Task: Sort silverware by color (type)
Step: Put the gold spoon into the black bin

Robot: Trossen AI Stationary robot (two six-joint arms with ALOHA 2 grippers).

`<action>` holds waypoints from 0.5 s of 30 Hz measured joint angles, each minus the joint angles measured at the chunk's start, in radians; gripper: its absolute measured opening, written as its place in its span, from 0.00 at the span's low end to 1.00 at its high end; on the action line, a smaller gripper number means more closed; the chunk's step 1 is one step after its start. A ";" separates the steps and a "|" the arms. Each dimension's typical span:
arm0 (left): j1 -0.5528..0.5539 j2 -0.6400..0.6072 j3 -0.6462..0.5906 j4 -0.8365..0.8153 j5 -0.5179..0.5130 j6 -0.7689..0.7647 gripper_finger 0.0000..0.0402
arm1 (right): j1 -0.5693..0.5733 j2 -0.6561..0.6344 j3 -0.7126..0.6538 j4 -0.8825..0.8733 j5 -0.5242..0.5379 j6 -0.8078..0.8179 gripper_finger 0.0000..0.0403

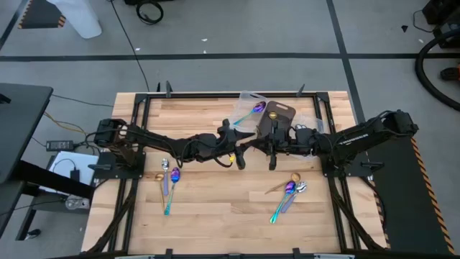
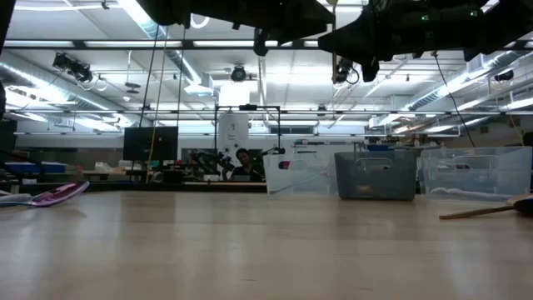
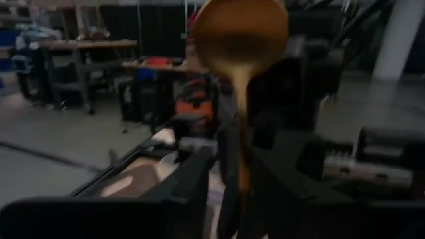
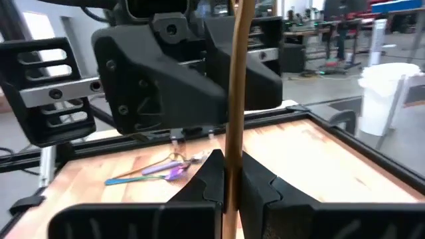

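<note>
A gold spoon is held above the middle of the table, where my left gripper (image 1: 241, 152) and right gripper (image 1: 272, 152) face each other closely. The left wrist view shows its bowl (image 3: 239, 33) above a stem that runs down between my left fingers. The right wrist view shows a gold stem (image 4: 236, 99) standing between my right fingers, with the left gripper (image 4: 166, 79) just behind. Whether both stems belong to one spoon, I cannot tell. More spoons lie flat on the table in a left group (image 1: 168, 181) and a right group (image 1: 290, 191). An iridescent spoon (image 1: 251, 111) lies in a clear tray. My left gripper is opening, with the gold spoon's stem (image 3: 243, 174) loose between its two fingers, which lie across it. The bowl stands out beyond them, and the spoon is clear of the table. My right gripper pinches a gold stem (image 4: 230, 179) between its two fingers, across it. The stem stands upright, running out of the picture above.
The dark bin (image 1: 279, 116) and clear trays (image 1: 251, 99) stand near the far edge, just behind the grippers. The low view shows the bin (image 2: 375, 173), the trays (image 2: 475, 171), an iridescent spoon (image 2: 58, 193) and a gold handle (image 2: 483, 212). Bare wood lies along the near edge.
</note>
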 joint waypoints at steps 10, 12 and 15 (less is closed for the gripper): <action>0.002 -0.114 0.000 -0.281 -0.027 -0.029 0.42 | -0.073 -0.018 0.000 -0.125 0.245 0.074 0.08; 0.002 -0.114 0.000 -0.320 -0.028 -0.029 0.43 | -0.115 -0.016 0.000 -0.170 0.262 0.110 0.07; 0.003 -0.114 0.000 -0.379 -0.028 -0.028 0.43 | -0.182 -0.016 0.000 -0.202 0.261 0.160 0.08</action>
